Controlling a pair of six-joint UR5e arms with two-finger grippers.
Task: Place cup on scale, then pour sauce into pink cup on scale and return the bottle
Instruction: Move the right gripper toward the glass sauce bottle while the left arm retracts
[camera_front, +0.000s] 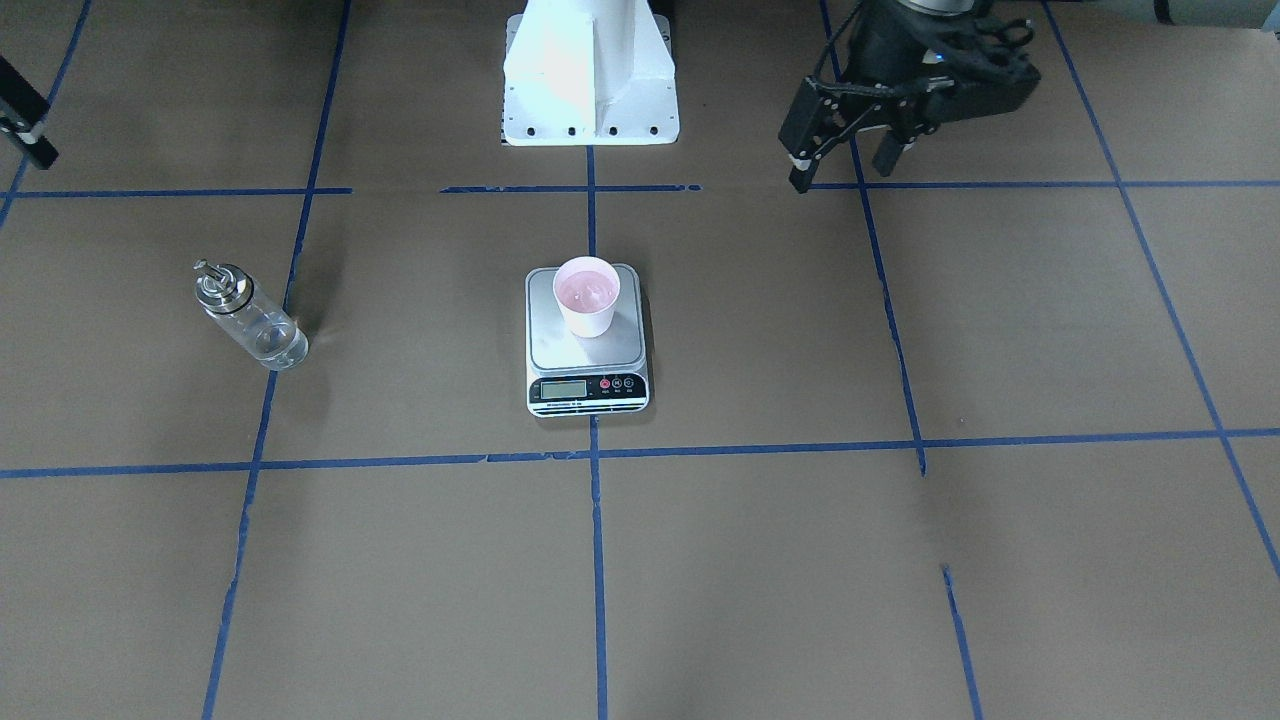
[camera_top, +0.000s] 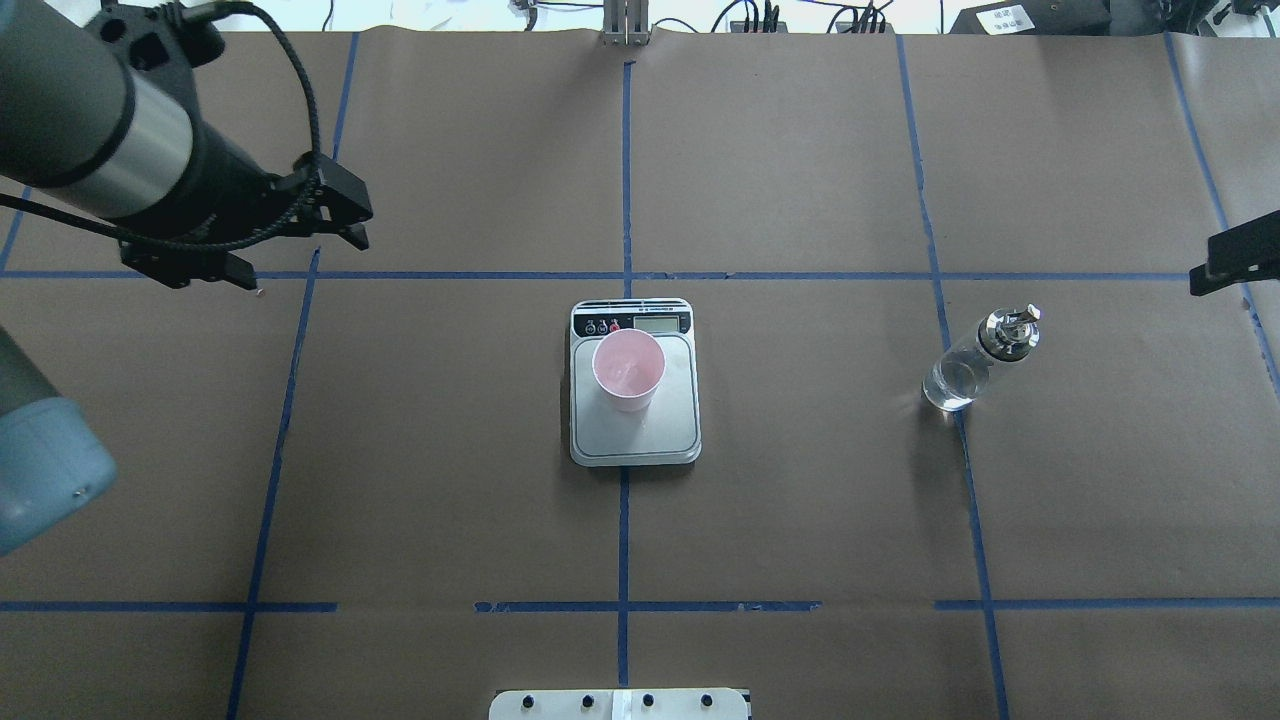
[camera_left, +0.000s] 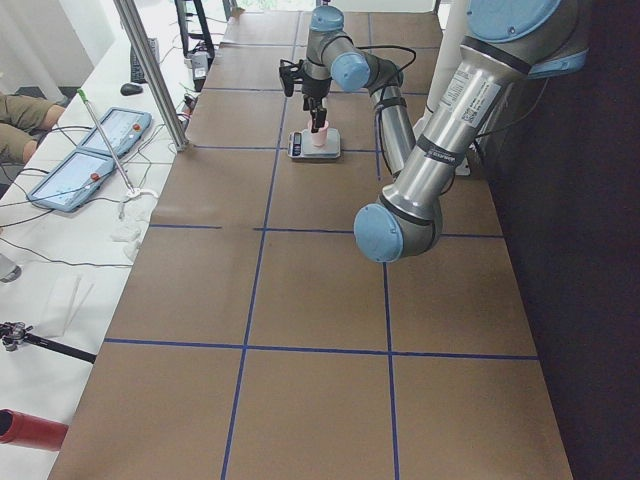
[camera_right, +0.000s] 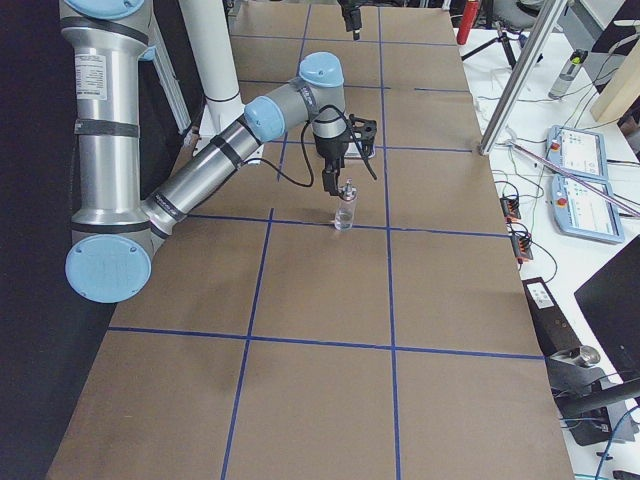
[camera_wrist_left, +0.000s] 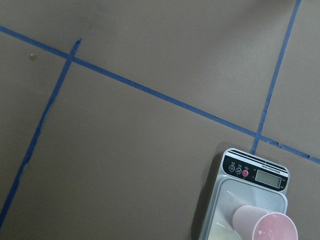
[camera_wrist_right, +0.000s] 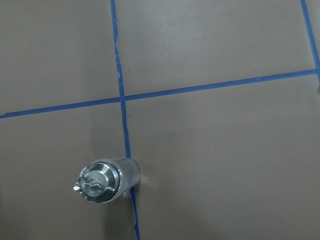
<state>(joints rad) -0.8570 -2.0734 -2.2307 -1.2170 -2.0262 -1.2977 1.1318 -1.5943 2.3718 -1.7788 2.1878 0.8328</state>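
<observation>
I find the pale pink paper cup (camera_top: 628, 370) upright on the steel-plated kitchen scale (camera_top: 672, 432). Seen overhead, the clear silver-capped glass bottle (camera_top: 975, 362) stands at its 3 o'clock. Left jaws wide, empty; right jaws wide, empty.

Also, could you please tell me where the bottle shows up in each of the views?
Front-facing: bottle on the left.
Overhead: bottle on the right, level with the scale.
Left exterior: I cannot make it out.
Right exterior: bottle near the centre.
Left wrist: not in it.
Right wrist: bottle lower left, seen from above.
Shared landmark: the blue tape line under its base.
</observation>
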